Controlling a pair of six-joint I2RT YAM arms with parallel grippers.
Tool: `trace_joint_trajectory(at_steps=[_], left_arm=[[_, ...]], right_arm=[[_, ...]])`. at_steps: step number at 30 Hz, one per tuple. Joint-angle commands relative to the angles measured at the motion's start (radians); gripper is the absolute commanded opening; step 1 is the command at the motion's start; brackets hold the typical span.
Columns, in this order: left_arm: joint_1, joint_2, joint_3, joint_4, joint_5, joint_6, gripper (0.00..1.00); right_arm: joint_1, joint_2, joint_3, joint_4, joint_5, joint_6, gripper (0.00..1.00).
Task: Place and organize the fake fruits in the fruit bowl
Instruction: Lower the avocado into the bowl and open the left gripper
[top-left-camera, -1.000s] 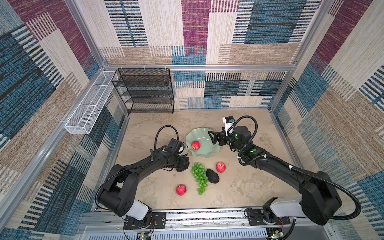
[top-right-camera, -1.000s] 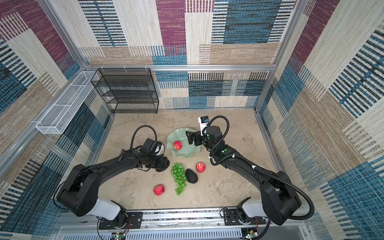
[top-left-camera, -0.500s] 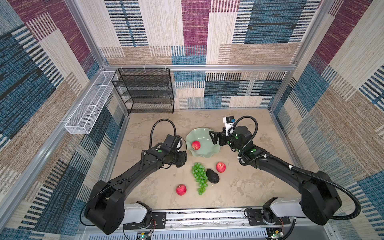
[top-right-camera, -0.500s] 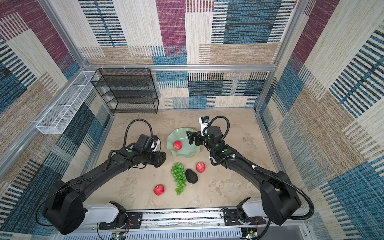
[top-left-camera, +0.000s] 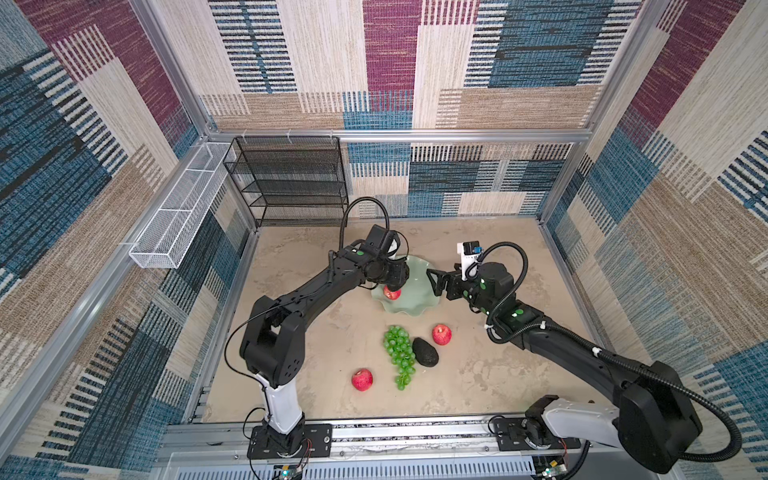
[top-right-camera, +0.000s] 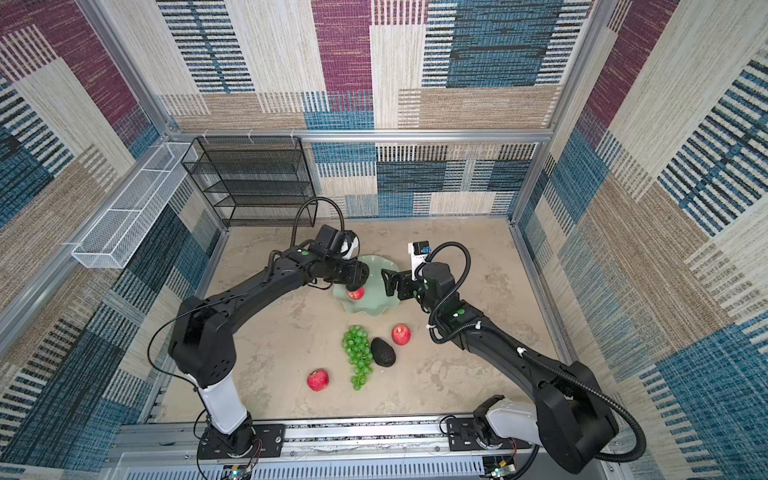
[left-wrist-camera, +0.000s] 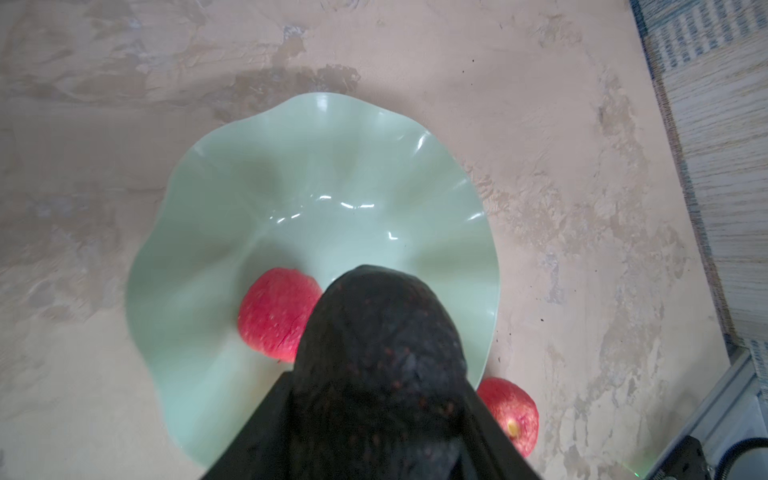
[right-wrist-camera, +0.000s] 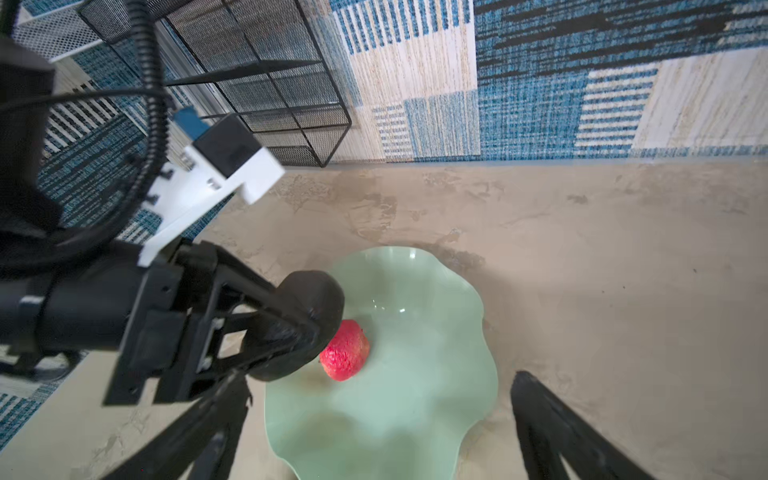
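left pincer (top-left-camera: 394, 279) grasping avocado (left-wrist-camera: 380, 353) over bowl (left-wrist-camera: 332, 166) edge | right pincer (top-left-camera: 435, 284) released beside rim | apple (left-wrist-camera: 274, 318) inside; centre open

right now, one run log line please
left tool: shut on held avocado over fruit bowl | right tool: open, empty | in bowl: one apple | on table: front apple, middle apple, grapes, second avocado

Tabletop (top-left-camera: 478, 249): mottled beige, stone-look surface. A black mesh rack (top-left-camera: 291, 183) stands in the far left corner. Mid-table sits the fruit bowl (top-left-camera: 417, 306). Nearer the front, the green grapes (top-left-camera: 398, 351) lie lengthwise with the avocado (top-left-camera: 425, 352) just beside them on the right and the first apple (top-left-camera: 441, 334) near the avocado's far end. The second apple (top-left-camera: 362, 379) sits apart, front left of the grapes.
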Motion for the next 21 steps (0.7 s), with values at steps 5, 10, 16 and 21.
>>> trace_joint_trajectory(at_steps=[5, 10, 16, 21], left_arm=[[-0.029, 0.165, 0.135, -0.069, -0.042, 0.005, 0.53], [-0.038, 0.228, 0.162, -0.076, -0.086, -0.002, 0.54], [-0.046, 0.298, 0.197, -0.097, -0.084, -0.021, 0.59], [-0.049, 0.33, 0.225, -0.106, -0.09, -0.041, 0.61]], right_arm=[[0.0, -0.063, -0.087, -0.05, 0.039, 0.061, 1.0], [0.001, -0.077, -0.114, -0.063, 0.038, 0.069, 1.0], [0.001, -0.078, -0.158, -0.121, 0.048, 0.079, 1.0], [0.002, -0.104, -0.213, -0.159, 0.023, 0.103, 0.96]])
